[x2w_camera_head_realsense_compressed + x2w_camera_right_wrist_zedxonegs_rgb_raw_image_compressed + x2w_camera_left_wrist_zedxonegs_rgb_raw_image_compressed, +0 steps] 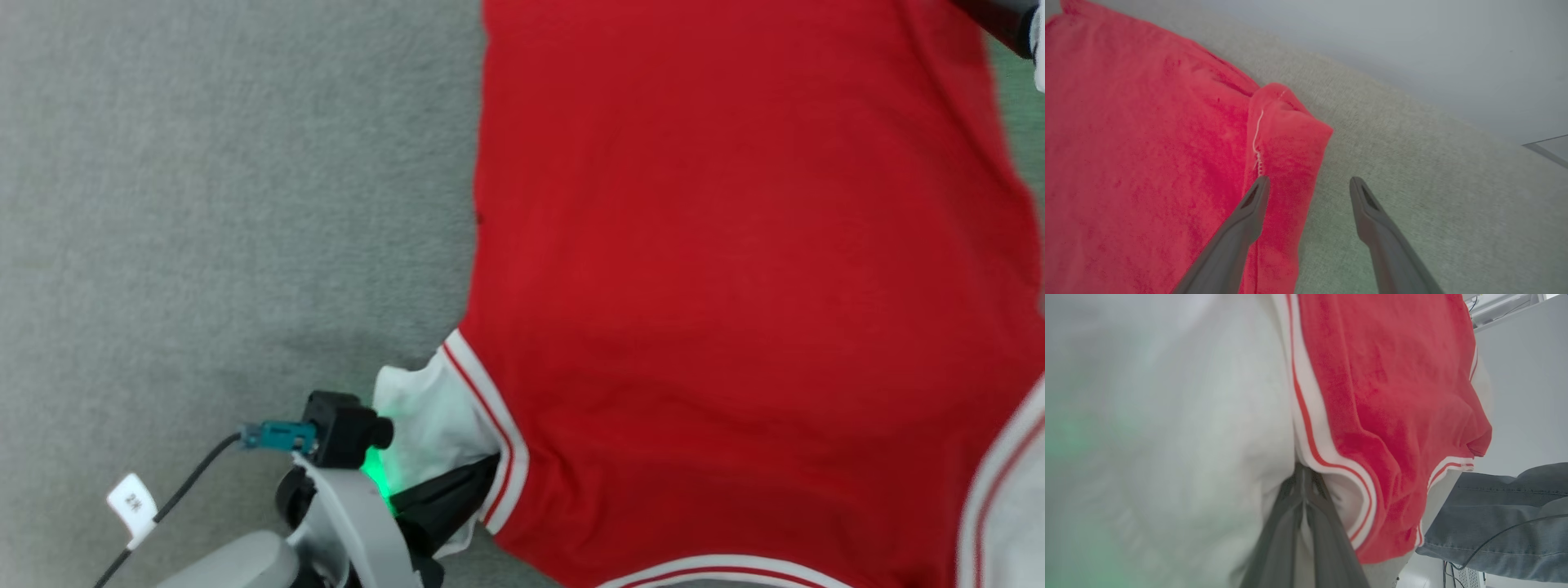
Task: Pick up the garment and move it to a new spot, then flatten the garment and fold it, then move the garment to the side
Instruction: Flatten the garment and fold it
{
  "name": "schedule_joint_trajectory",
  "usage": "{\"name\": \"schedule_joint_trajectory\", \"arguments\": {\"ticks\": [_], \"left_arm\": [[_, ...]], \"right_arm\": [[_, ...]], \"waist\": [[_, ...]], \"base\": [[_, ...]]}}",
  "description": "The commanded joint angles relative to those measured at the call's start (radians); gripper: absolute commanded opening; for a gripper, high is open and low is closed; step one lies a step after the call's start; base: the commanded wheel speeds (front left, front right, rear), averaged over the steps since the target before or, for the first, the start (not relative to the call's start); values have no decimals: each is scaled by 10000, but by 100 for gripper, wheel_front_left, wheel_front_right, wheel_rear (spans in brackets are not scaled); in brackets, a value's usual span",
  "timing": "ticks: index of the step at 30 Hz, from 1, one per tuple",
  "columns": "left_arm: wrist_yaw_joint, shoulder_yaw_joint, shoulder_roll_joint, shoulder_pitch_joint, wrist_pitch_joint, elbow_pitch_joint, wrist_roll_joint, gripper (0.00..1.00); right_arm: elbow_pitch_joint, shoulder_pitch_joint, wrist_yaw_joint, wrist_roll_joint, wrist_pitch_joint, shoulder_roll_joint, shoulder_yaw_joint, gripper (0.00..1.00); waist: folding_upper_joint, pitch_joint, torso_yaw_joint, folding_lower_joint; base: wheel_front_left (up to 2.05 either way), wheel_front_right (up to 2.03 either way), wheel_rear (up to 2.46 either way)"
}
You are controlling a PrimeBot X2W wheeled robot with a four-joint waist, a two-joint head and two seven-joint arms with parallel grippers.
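The garment lies spread on the grey cloth surface, plain red side up, with white-and-red striped trim at its near edge. My left gripper is shut on the white sleeve at the lower left. In the left wrist view the gripper pinches the sleeve next to the striped trim. My right gripper is open over a folded-over red corner of the garment. Its left finger is over the red cloth and its right finger over the grey surface.
A person's leg in grey jeans stands beside the surface, with a cable across it. The grey surface ends at an edge with a pale wall behind. A dark part of my right arm shows at the top right corner.
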Motion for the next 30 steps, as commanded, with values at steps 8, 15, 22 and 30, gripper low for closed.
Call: {"name": "schedule_joint_trajectory", "arguments": {"ticks": [8, 15, 22, 30], "left_arm": [[77, -189, -1105, -377, -4, 1787, 44, 0], [-126, -2, -1133, -500, -145, 2274, -120, 0], [-199, 205, -760, -98, -553, 2375, -219, 0], [-56, 518, -58, 615, -1045, 1909, -451, 0]], "right_arm": [[1473, -524, -6, -195, 468, 561, 902, 100], [1613, -297, 16, 388, 16, 565, 1395, 0], [706, 338, 10, 1352, -1173, -275, 1648, 0], [-1894, 2757, -4, 3414, -2036, -2149, 1622, 0]], "waist": [[0, 890, 769, 0], [0, 609, 604, 0], [0, -352, 134, 0], [0, -1616, -626, 0]], "base": [[0, 0, 0], [0, 0, 0], [0, 0, 0], [0, 0, 0]]}}
